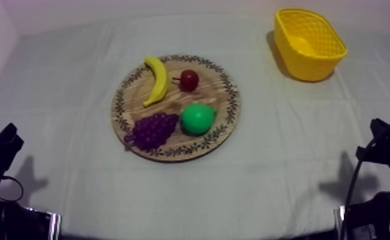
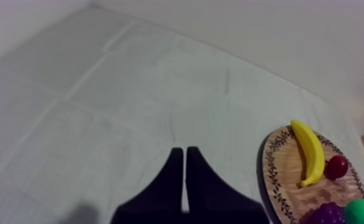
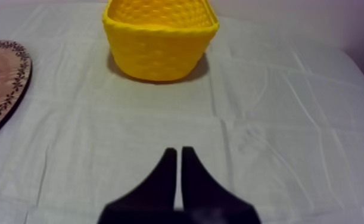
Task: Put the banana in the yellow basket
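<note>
Our L claw (image 2: pixel 184 154) & R claw (image 3: pixel 178 152) both clenched, empty. Banana (image 1: pixel 156 80) sits on board (image 1: pixel 216 89), far-left part, long axis roughly near-far, fwd-right of L claw, which we judge nearer; basket (image 1: pixel 312 64) far right.

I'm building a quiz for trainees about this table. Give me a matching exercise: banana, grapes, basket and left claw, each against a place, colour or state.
Things: 1 banana; 2 grapes; 3 basket; 4 left claw.
Matches: a shut; b purple; c standing off the board; d on the board, beside the small red fruit.
Pairs: 1-d, 2-b, 3-c, 4-a.
</note>
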